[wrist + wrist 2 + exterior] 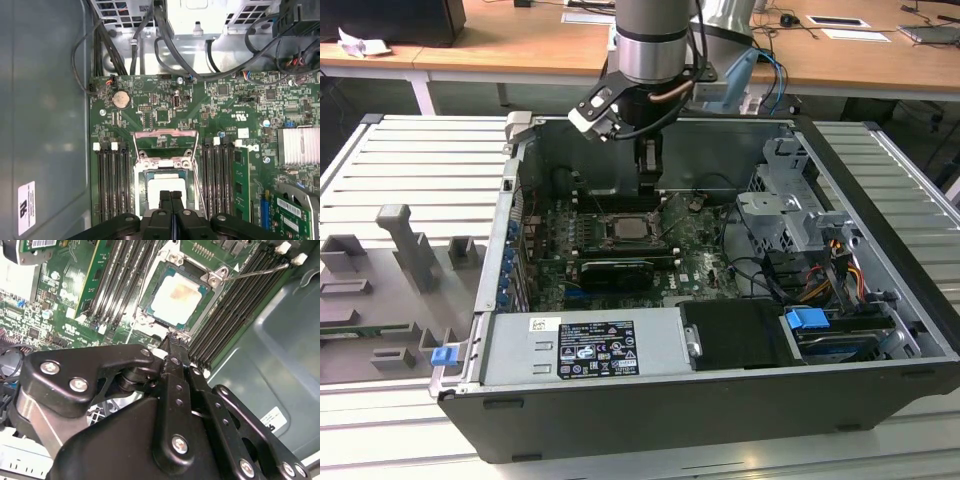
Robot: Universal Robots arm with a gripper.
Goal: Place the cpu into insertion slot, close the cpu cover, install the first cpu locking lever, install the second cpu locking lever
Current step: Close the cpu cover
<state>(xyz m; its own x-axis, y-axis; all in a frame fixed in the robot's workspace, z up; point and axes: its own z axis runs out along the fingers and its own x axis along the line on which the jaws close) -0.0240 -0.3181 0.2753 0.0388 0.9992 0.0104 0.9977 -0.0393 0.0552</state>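
Farthest to the exterior view's left, grey moulded fixtures (410,260) stood on the ribbed metal table (420,170), beside the open computer case (720,415). A silver power supply (585,345) lay along the case's near wall.

At the centre, the arm reached down into the case with the gripper (648,188) poised just above the green motherboard (705,260). The cpu (625,226) sat flat in the board below it. Toward the exterior view's right were a grey drive cage (785,215) and a blue tab (807,322).

In the first wrist view, the gripper (171,196) had its two black fingers pressed together with nothing between them, their tips over the near edge of the cpu (165,181). The chip lay seated in the insertion slot (142,185), between two banks of memory slots (112,185). The cpu cover (165,133) appeared to be tipped up and open beyond the socket, leaving the chip's silver top bare.

In the second wrist view, the closed gripper (172,337) hung just beside the socket rim, apart from the cpu (176,299). A thin silver locking lever (255,272) jutted free over the neighbouring memory slots.
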